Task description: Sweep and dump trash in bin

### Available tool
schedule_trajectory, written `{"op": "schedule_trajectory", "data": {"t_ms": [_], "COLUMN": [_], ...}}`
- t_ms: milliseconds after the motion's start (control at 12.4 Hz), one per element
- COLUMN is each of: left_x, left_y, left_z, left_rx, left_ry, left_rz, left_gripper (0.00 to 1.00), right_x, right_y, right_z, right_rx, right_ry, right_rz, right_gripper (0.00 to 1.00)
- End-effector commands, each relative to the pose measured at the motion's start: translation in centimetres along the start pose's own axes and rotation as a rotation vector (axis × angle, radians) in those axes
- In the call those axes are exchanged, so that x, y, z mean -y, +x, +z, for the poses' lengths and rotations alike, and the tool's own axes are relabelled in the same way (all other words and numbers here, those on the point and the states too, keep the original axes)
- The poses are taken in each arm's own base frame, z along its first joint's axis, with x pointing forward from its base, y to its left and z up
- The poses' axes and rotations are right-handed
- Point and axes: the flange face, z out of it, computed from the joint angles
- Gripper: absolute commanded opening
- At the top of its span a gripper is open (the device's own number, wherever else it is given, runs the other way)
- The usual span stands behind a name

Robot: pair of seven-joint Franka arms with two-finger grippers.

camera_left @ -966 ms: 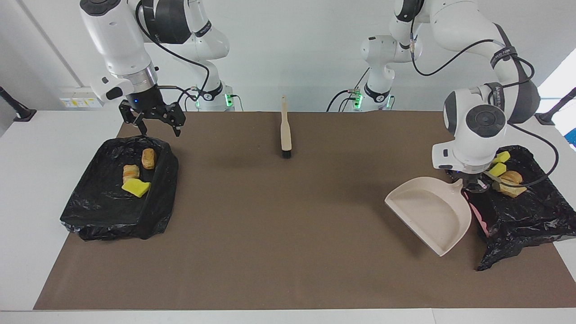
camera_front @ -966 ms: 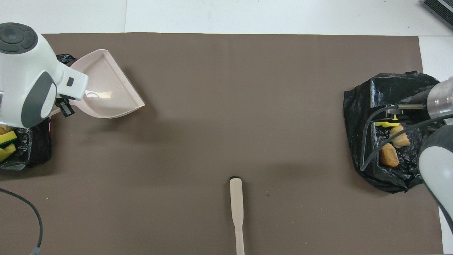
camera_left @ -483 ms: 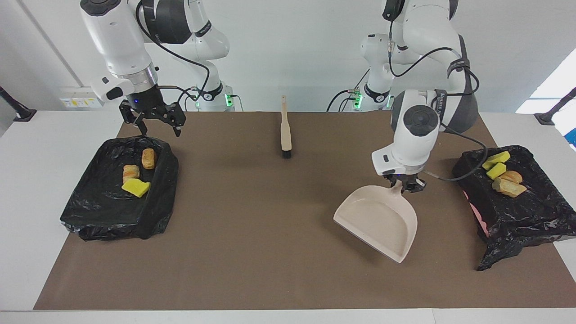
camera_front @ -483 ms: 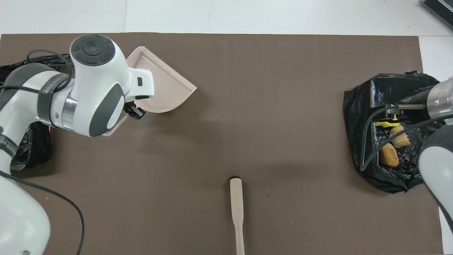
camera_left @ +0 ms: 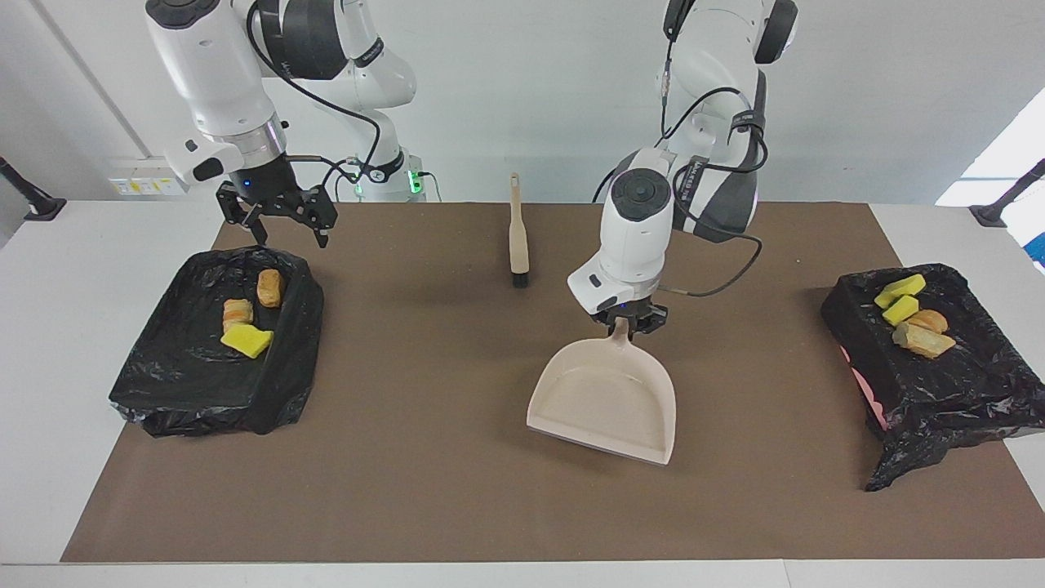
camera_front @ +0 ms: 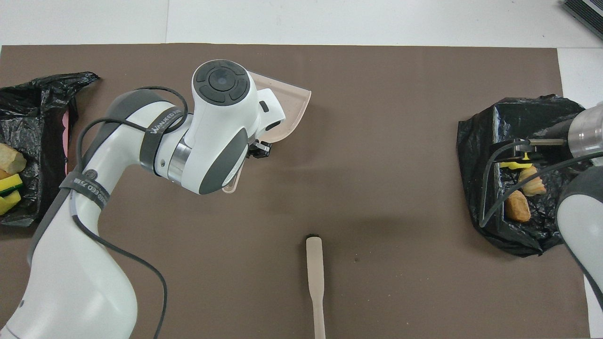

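Beige dustpan [camera_left: 608, 400] is held by its handle in the left end effector [camera_left: 627, 320], clamped tight, pan empty and carried over the mat's middle. Trash [camera_left: 908, 314] is found in both black-lined bins [camera_left: 963, 384] (one at each end of the table). Brush [camera_left: 518, 237] lies apart, nearer the robots. Right end effector [camera_left: 282, 220] is spread apart, waiting over its bin's edge [camera_left: 204, 384]. Ample open mat is left for setting down.

Table [camera_left: 49, 343], brown mat [camera_left: 457, 490], brush [camera_left: 517, 237]
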Motion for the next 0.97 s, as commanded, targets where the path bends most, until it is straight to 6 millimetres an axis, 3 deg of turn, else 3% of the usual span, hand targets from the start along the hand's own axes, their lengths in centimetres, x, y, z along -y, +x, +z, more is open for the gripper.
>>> {"op": "schedule_trajectory", "data": {"t_ms": [0,242,483,805,886], "left_x": [-3.1,-6.1,-7.8,-8.2,-8.1], "left_y": [3.7,5.2,4.7,3.7,3.8], "left_z": [1.2,4.9,4.6,5.0,5.0], "left_rx": [-0.032,-0.016,-0.016,0.012,0.007], "left_ry": [-0.05,-0.097,-0.134,-0.132,-0.136], "left_rz": [-0.242,-0.29,-0.264,-0.257,-0.258], "left_gripper": [0.0,0.0,0.0,0.0,0.05], "right_x": [-0.6,-0.4,-0.5,-0.5,-0.6], "right_y": [0.3,0.3,0.1,0.2,0.2], "right_z": [-0.2,-0.2,-0.2,-0.2,-0.2], "right_rx": [-0.023,-0.028,-0.016,-0.016,-0.016], "right_ry": [0.011,0.01,0.009,0.008,0.009], "right_rz": [0.005,-0.003,0.0,0.0,0.001], "right_gripper": [1.0,1.0,1.0,1.0,1.0]}}
